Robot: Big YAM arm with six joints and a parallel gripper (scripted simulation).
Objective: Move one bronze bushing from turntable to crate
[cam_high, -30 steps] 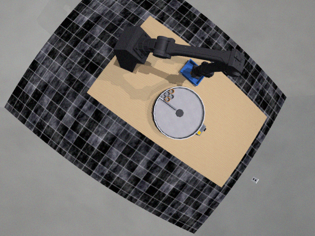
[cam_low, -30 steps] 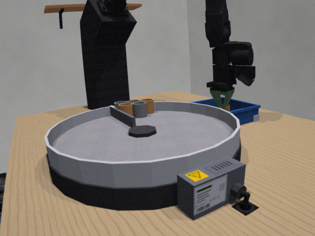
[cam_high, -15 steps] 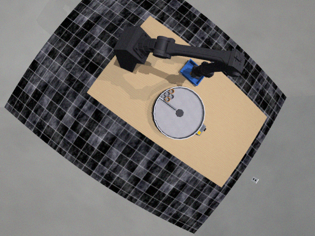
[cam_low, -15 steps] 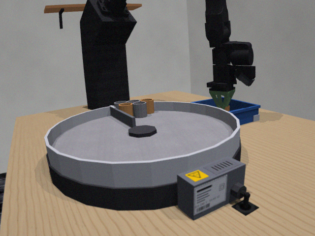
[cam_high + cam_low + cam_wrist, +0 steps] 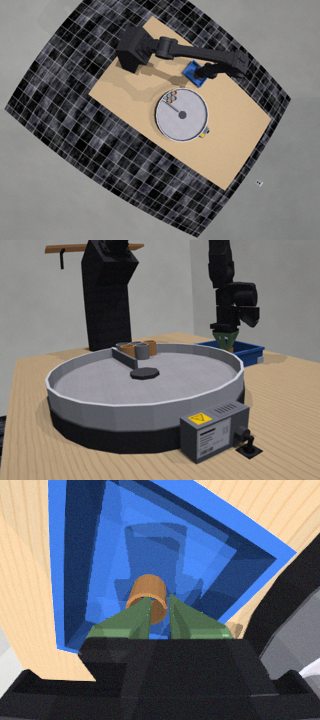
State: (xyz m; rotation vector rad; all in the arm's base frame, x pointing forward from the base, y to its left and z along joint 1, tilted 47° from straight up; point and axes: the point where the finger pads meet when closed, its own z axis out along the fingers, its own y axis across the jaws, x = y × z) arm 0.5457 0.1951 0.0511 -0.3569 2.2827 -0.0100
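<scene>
From the top, the arm reached over the blue crate (image 5: 189,73) at the bench's far edge, just beyond the turntable (image 5: 165,129), where the remaining bushings (image 5: 171,97) clustered. From the exterior, the end effector (image 5: 225,342) dipped inside the crate. At the wrist, its green fingers stood slightly parted, gripping nothing, the bronze bushing (image 5: 148,596) loose between their tips above the crate floor.
</scene>
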